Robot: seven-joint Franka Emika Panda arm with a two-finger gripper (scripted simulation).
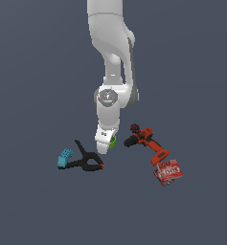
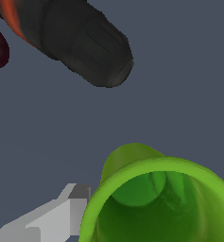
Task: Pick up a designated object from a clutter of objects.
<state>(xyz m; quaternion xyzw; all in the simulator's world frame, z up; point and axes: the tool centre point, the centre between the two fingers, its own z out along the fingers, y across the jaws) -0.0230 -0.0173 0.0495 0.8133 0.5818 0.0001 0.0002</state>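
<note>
Dark slate-grey floor fills both views, bare apart from a small scatter of objects. Taking the green cup [image 1: 113, 141] as the landmark: the black spring clamp [image 1: 86, 160] lies toward the exterior view's left of it with the light-blue brick [image 1: 65, 158] just beyond, while the orange-black drill [image 1: 148, 143] lies toward the exterior view's right, a dark berry [image 1: 134, 128] by its nose and a red box [image 1: 168, 172] past its far end.

The gripper [image 1: 103, 145] is down at floor level right against the cup, hiding most of it — only a green sliver shows. In the wrist view the cup [image 2: 156, 198] looms large, its open mouth toward the camera, with one grey finger [image 2: 52, 217] just beside its rim; the other finger is out of frame. Whether the fingers have closed on the cup I cannot tell, nor whether that finger touches the wall.

By my reading the approach is done and the cup is not yet lifted — what is left is a firm close and the raise clear of the drill's chuck [image 2: 97, 49] nearby.
</note>
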